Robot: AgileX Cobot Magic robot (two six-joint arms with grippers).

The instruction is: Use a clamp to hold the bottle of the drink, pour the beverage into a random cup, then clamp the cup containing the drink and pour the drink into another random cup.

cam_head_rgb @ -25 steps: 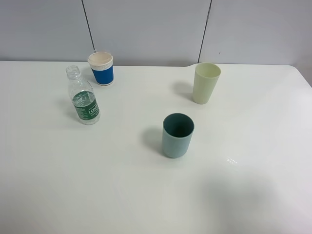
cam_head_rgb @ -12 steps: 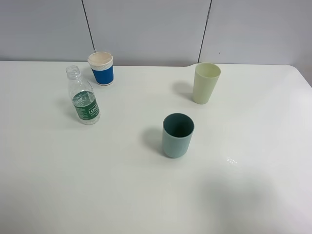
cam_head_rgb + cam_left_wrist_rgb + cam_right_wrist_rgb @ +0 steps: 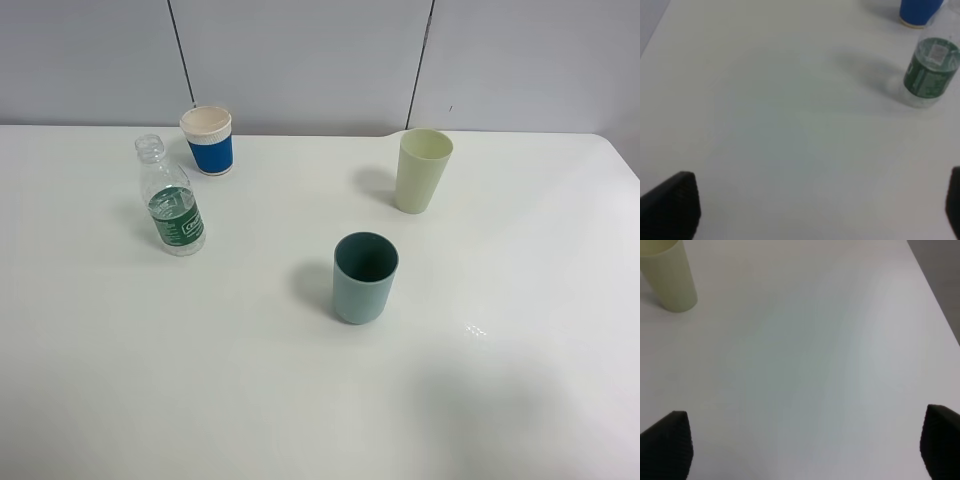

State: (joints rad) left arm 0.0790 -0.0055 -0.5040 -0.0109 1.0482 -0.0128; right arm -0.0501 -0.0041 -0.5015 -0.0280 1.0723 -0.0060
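A clear uncapped bottle (image 3: pixel 172 203) with a green label and some drink in it stands upright at the left of the white table; it also shows in the left wrist view (image 3: pixel 930 72). A blue-and-white cup (image 3: pixel 209 140) stands behind it and shows in the left wrist view (image 3: pixel 920 11). A pale yellow cup (image 3: pixel 422 170) stands at the back right and shows in the right wrist view (image 3: pixel 671 276). A teal cup (image 3: pixel 365 277) stands in the middle. Neither gripper shows in the exterior view. The left gripper (image 3: pixel 815 207) and right gripper (image 3: pixel 800 445) are open, empty, over bare table.
The white table (image 3: pixel 300 400) meets a grey panelled wall (image 3: pixel 300 60) at the back. Its right edge (image 3: pixel 935 295) shows in the right wrist view.
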